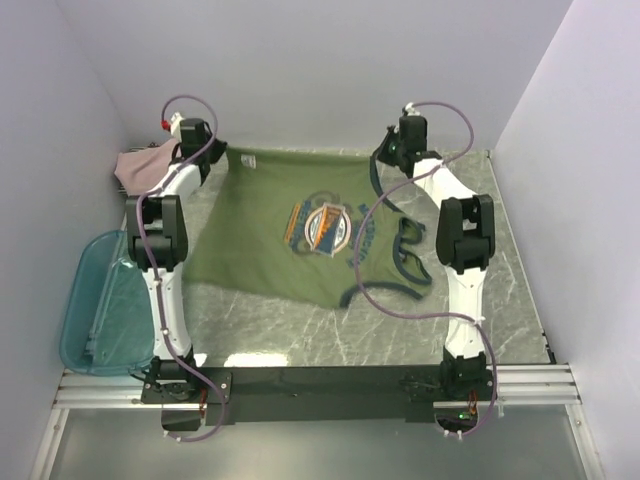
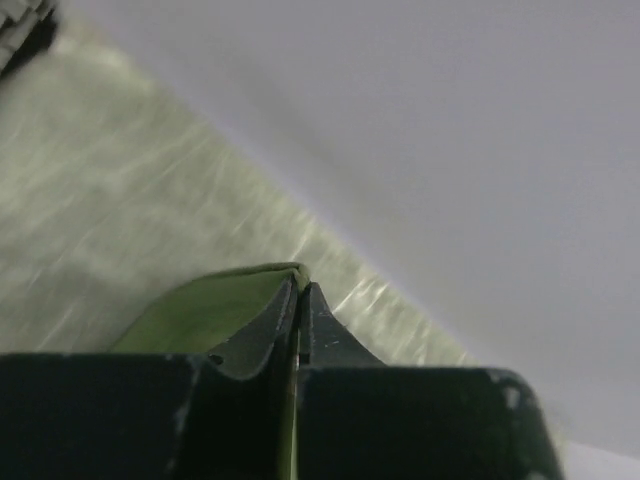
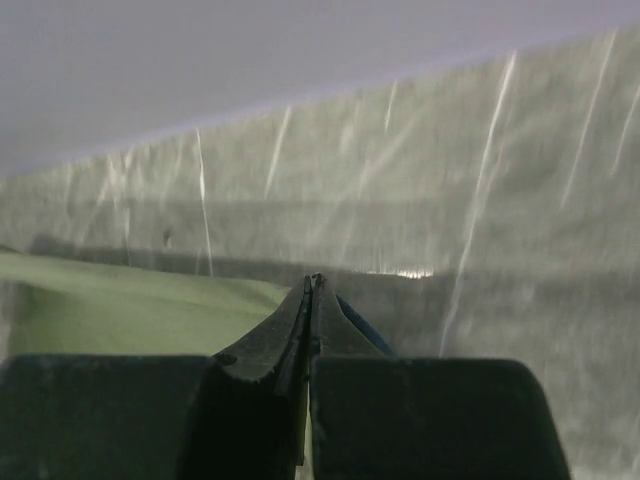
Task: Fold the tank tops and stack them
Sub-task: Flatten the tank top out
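Observation:
The olive-green tank top (image 1: 290, 225) with navy trim and an orange-blue chest graphic is stretched over the marble table, its far edge held up between both arms. My left gripper (image 1: 208, 150) is shut on its far left corner; the green cloth (image 2: 215, 310) shows pinched between the fingers (image 2: 300, 290). My right gripper (image 1: 385, 158) is shut on the far right corner; green cloth (image 3: 130, 300) and navy trim lie beside the closed fingers (image 3: 313, 285). The dusty-pink tank top (image 1: 140, 165) lies crumpled at the far left. The dark striped one is barely visible in the left wrist view's top corner (image 2: 22, 25).
A teal plastic bin (image 1: 100, 305) sits at the left edge of the table. White walls close in the back and both sides. The arm bases stand on a black rail (image 1: 320, 385) at the near edge.

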`<move>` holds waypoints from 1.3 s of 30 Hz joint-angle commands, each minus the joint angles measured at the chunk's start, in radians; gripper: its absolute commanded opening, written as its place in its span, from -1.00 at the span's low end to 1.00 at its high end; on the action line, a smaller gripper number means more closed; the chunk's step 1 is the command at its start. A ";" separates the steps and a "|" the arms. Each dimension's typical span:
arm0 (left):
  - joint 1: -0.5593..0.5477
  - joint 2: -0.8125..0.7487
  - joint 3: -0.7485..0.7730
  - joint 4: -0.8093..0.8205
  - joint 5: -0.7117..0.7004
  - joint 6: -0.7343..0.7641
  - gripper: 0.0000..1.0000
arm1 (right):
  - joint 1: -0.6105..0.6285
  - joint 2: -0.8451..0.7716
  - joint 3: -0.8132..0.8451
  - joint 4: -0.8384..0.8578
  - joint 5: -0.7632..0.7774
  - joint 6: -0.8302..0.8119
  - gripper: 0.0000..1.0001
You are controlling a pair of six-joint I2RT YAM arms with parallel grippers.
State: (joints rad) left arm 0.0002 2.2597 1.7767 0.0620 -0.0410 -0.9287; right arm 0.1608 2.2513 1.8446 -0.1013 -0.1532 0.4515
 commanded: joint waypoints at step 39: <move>-0.046 -0.606 -0.714 -0.481 -0.359 -0.274 0.14 | 0.434 -0.768 -0.923 -0.009 0.346 0.312 0.32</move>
State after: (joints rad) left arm -0.0624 1.7340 1.0721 -0.3954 -0.3172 -1.1709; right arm 0.5819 1.5131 0.9554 -0.1623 0.1238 0.6964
